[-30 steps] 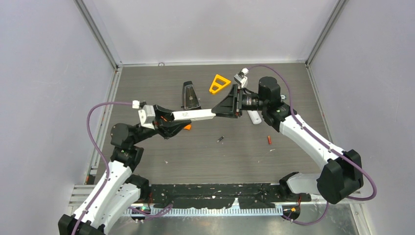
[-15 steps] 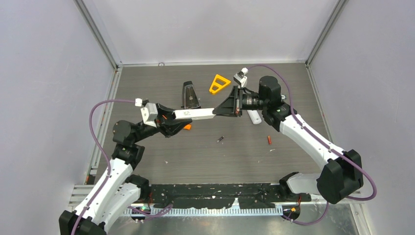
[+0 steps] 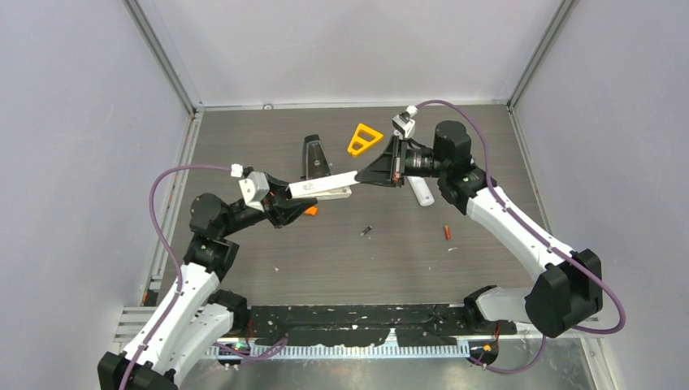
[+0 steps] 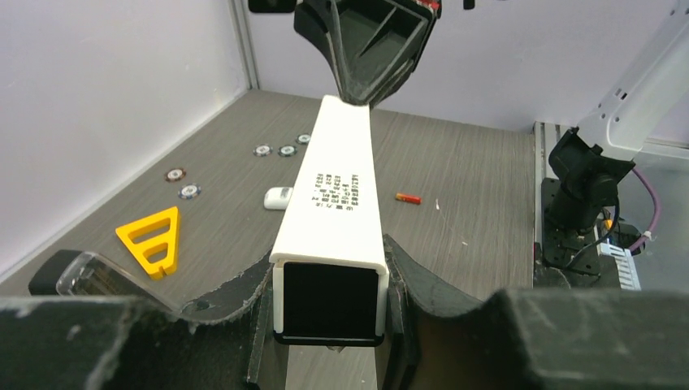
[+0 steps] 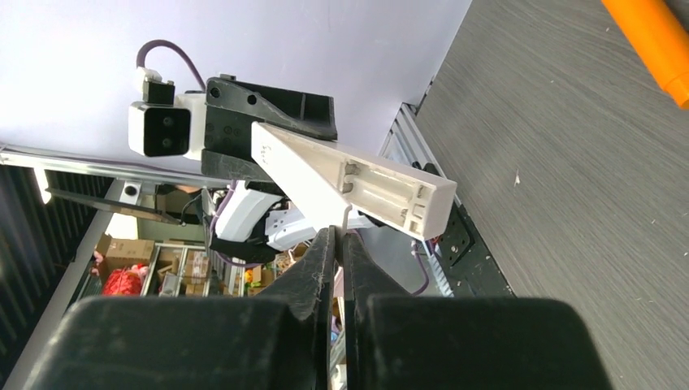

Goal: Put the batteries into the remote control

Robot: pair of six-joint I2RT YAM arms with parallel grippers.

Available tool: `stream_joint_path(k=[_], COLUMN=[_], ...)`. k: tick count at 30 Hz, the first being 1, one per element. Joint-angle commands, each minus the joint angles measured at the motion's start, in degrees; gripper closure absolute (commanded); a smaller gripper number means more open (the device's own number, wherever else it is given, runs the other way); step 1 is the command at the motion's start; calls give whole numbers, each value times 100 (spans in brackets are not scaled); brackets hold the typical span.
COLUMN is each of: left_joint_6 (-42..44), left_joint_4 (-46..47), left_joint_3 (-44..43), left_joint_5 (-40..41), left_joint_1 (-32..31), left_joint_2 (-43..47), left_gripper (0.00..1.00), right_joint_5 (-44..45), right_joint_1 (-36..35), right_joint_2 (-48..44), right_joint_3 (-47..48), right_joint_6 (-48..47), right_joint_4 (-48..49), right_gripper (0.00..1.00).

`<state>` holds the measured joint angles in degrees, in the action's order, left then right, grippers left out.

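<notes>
Holding above grey wood-grain bench [image 3: 268, 138] centre: left end effector [image 3: 291, 203] grasping long white plastic remote [image 3: 325, 186], long axis toward right end effector [image 3: 367, 175] | right end effector clenched at remote's far tip | small dark grey cylindrical battery [image 3: 366, 231], red battery [image 3: 447, 232] lie below, nearer the bench's near edge; right arm closer.

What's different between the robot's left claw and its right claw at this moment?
The left gripper has its fingers apart, clamped on the sides of the white remote. The right gripper is shut, its fingers pressed together. The left gripper carries the remote by one end. The right gripper pinches the far end of the remote's long white cover, lifted away from the open battery bay. Both are black two-finger claws, raised above the table.
</notes>
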<state>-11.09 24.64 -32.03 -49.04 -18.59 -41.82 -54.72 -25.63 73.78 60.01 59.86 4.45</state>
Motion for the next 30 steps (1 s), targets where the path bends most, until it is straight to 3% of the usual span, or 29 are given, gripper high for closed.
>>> stream_joint_path(k=[1,8,17,23,30], left_joint_6=[467,426,431,551,529], left_joint_4=[-446,-517,-682,-1042,-1209], left_joint_3=[-228,29,298,162,-100], left_joint_5=[88,203,265,218,67], left_joint_1=[-14,-18,-13,-13,-13], left_joint_2=[5,101,400,581,637], left_gripper=[100,100,100,100,100], right_joint_5=[155,616,1147,1926,2938], right_joint_1=[-45,45,242,299,328], right_joint_2=[-98,-265,-533,-745,-735], right_joint_3=[242,212,89,155,29], right_joint_6=[44,893,934,-769,-1689], right_joint_4=[464,1673,1740,-753,-1875], right_gripper=[95,95,95,95,95])
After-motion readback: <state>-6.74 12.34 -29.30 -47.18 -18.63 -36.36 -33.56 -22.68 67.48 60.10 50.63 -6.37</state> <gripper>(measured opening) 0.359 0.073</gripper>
